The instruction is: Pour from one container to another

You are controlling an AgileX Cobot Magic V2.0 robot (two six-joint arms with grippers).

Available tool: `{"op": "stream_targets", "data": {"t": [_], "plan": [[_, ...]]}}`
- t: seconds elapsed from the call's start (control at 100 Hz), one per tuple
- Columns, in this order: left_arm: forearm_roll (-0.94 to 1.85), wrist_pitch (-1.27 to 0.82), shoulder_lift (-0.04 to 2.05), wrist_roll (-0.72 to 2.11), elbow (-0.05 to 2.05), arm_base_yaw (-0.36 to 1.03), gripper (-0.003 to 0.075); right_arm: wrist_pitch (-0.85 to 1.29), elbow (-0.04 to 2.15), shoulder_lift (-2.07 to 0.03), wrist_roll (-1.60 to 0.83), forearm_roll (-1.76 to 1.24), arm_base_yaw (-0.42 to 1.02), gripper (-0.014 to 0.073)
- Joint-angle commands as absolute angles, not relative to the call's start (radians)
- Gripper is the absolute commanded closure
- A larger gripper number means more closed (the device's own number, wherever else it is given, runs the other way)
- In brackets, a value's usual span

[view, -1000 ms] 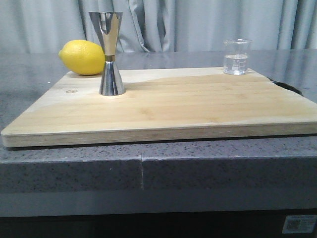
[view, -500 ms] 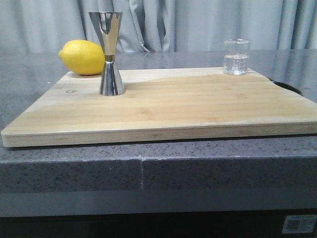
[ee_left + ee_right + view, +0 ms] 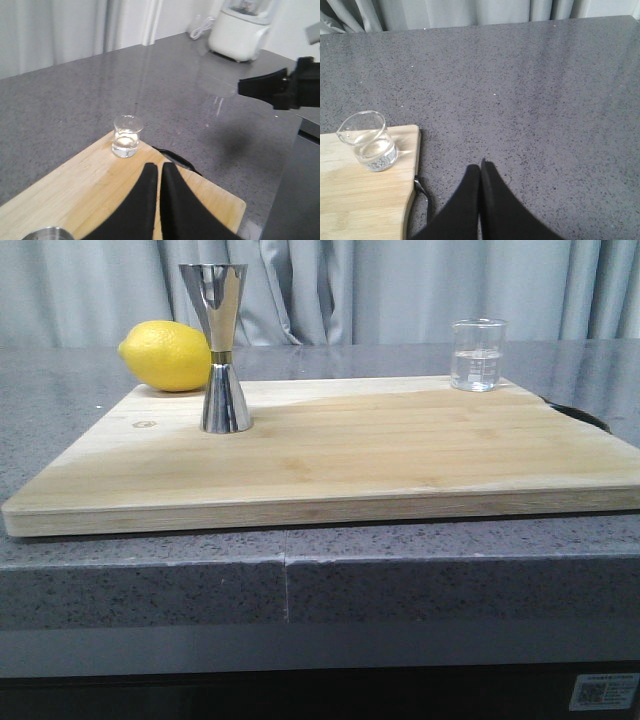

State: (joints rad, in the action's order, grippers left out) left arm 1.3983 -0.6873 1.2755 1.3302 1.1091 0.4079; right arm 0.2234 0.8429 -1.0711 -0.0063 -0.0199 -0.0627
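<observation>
The clear glass beaker (image 3: 477, 355), with a little clear liquid in it, stands at the far right corner of the wooden cutting board (image 3: 330, 460). The steel hourglass jigger (image 3: 222, 350) stands upright on the board's left part. Neither gripper shows in the front view. In the left wrist view my left gripper (image 3: 159, 167) is shut and empty, hanging over the board a short way from the beaker (image 3: 127, 136); the jigger's rim (image 3: 47, 233) peeks in at the frame edge. My right gripper (image 3: 480, 167) is shut and empty over the bare countertop, off the board's corner, apart from the beaker (image 3: 368, 141).
A yellow lemon (image 3: 165, 356) lies behind the jigger at the board's far left edge. A black loop handle (image 3: 422, 192) sticks out of the board near the beaker. A white appliance (image 3: 242, 27) stands far back on the grey counter. The right arm (image 3: 285, 89) shows in the left wrist view.
</observation>
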Motion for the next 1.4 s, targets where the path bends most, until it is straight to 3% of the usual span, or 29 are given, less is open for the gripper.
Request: {"op": "stream_targets", "data": {"t": [0.0,0.27,0.52,0.98,1.39], "plan": [[1.488,-0.811,1.256,1.421,1.144,0.363,0.0738,0.141,0.878,-1.057,-0.011,-0.010,-0.064,0.0664],[1.529,-1.270,1.324,1.649,1.144,0.126,0.0738,0.141,0.878,-1.057,-0.011,-0.010,-0.064,0.0664],[1.526,-1.269,1.421,1.762,1.144,0.004,0.0738,0.141,0.878,-1.057,-0.016,0.018,-0.064,0.0664],[1.607,-1.269,1.677,1.921,1.144,0.003,0.0738,0.117,0.848,-1.057,-0.016,0.104,-0.064,0.0664],[1.491,-1.269,1.714,1.924,1.148,0.003,0.0724,0.091,0.848,-1.057,-0.016,0.109,-0.064,0.0664]]}}
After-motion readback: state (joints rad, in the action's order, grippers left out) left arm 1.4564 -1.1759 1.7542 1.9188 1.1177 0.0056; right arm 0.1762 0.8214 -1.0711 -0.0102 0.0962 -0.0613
